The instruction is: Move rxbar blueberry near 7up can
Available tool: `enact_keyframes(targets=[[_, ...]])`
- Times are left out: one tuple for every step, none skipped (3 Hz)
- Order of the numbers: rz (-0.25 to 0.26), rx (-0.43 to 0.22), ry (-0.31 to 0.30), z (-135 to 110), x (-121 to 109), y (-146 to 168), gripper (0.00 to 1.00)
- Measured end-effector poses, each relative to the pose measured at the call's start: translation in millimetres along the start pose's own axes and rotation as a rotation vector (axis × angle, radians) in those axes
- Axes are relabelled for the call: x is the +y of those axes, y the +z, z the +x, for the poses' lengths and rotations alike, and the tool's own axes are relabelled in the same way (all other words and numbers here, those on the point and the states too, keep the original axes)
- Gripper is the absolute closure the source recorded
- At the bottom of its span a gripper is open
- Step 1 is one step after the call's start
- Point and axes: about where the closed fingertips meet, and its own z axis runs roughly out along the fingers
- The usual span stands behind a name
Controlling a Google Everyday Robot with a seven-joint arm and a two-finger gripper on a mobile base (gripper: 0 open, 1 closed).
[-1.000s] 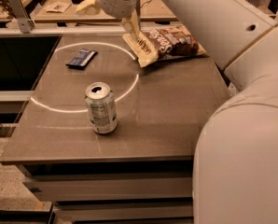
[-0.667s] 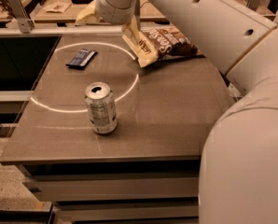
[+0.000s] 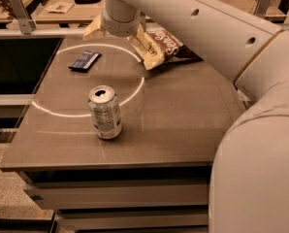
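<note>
The rxbar blueberry (image 3: 85,60) is a flat dark blue wrapper lying at the far left of the brown table (image 3: 183,125). The 7up can (image 3: 105,111) stands upright nearer the front, well apart from the bar. My gripper (image 3: 120,47) hangs over the back of the table, to the right of the bar and a little above the surface. Its two cream fingers (image 3: 147,50) are spread wide and hold nothing. My white arm crosses the upper right and fills the right side of the view.
A large brown-and-tan chip bag (image 3: 176,45) lies at the back right, just behind my right finger. A ring of light marks the tabletop. Another table with clutter (image 3: 72,4) stands behind. The floor drops away at the left edge.
My gripper has moved down, still beside the chip bag. The bar, can and bag have not moved on the table.
</note>
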Motion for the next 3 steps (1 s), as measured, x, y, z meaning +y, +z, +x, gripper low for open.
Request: enact_keyframes(targets=[[0.000, 0.000, 0.001, 0.0, 0.0, 0.1, 0.00], [0.006, -0.010, 0.031, 1.2, 1.2, 1.6, 0.00], [0.017, -0.031, 0.055, 2.9, -1.6, 4.6, 0.00]])
